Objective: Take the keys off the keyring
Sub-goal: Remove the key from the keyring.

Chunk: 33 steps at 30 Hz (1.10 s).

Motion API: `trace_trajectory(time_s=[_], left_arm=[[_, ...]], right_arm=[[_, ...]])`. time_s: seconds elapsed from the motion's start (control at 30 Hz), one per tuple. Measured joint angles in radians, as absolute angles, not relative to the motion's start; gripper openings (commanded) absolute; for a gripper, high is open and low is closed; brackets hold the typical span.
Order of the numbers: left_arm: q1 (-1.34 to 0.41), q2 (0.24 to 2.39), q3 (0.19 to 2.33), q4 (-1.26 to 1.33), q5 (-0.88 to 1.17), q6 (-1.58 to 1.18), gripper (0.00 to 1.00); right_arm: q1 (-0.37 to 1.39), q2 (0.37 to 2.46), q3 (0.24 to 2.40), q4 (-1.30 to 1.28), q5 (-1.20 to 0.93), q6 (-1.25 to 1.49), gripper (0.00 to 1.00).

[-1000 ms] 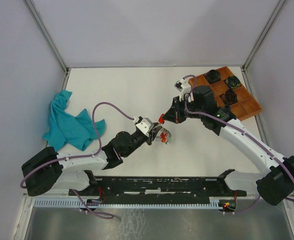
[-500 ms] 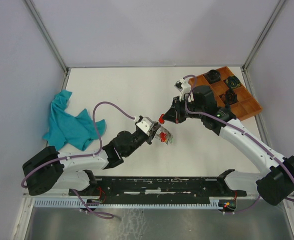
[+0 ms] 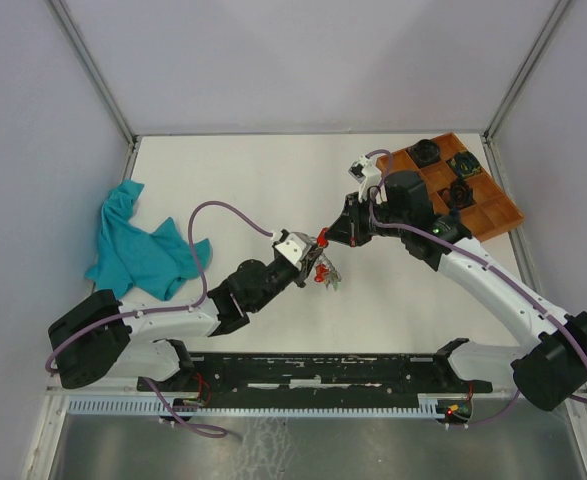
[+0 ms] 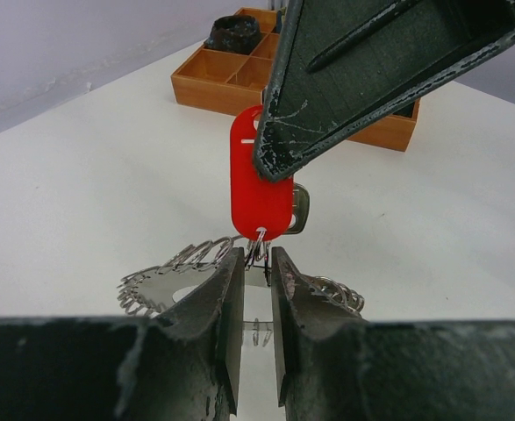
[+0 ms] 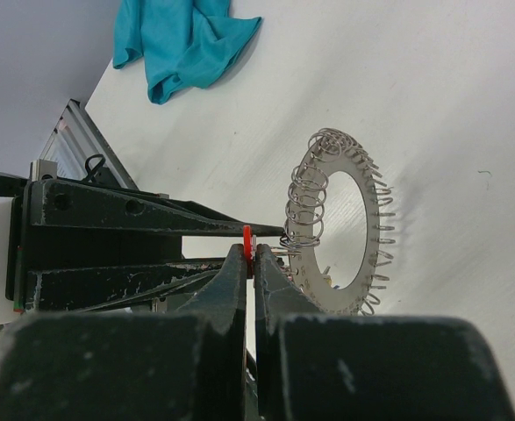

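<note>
My right gripper [image 3: 325,238] [image 5: 251,254] is shut on the red tag [image 3: 322,237] [image 4: 261,189] [image 5: 247,235] of one of the keys, whose silver metal [image 4: 299,210] peeks out behind the tag. The tag hangs by a small wire loop from the keyring [image 3: 329,276] [image 4: 165,285] [image 5: 373,237], a flat grey ring edged with coiled wire, held up off the table. My left gripper [image 3: 316,264] [image 4: 257,259] is closing on the keyring's coil just under the tag, its jaws narrow with wire between the tips. Other keys are not clearly visible.
A wooden compartment tray [image 3: 493,215] [image 4: 231,74] with dark parts stands at the back right. A teal cloth [image 3: 138,245] [image 5: 182,35] lies crumpled at the left. The table's near edge carries the arm bases and a black rail [image 3: 313,370].
My left gripper's jaws have narrowed onto the keyring's coil and shifted slightly toward the red tag. The right gripper has kept still on the tag.
</note>
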<state>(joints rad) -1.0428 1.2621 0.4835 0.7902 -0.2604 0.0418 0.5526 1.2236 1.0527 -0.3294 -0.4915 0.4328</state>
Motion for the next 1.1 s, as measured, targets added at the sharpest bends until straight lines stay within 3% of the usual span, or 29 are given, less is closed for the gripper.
trace_trajectory(time_s=[0.33,0.53,1.1], left_arm=[[-1.043,1.263,0.484,0.781,-0.261,0.042,0.24],[-1.043,1.263,0.484,0.778,-0.260,0.042,0.03],[-1.043,1.219,0.467,0.750,-0.261,0.050,0.03]], right_arm=[[0.553,1.224,1.053,-0.330,-0.492,0.432,0.01],[0.553,1.224,1.053,-0.329,-0.491,0.432,0.01],[0.553,1.224,1.053,-0.330,-0.452,0.432,0.01]])
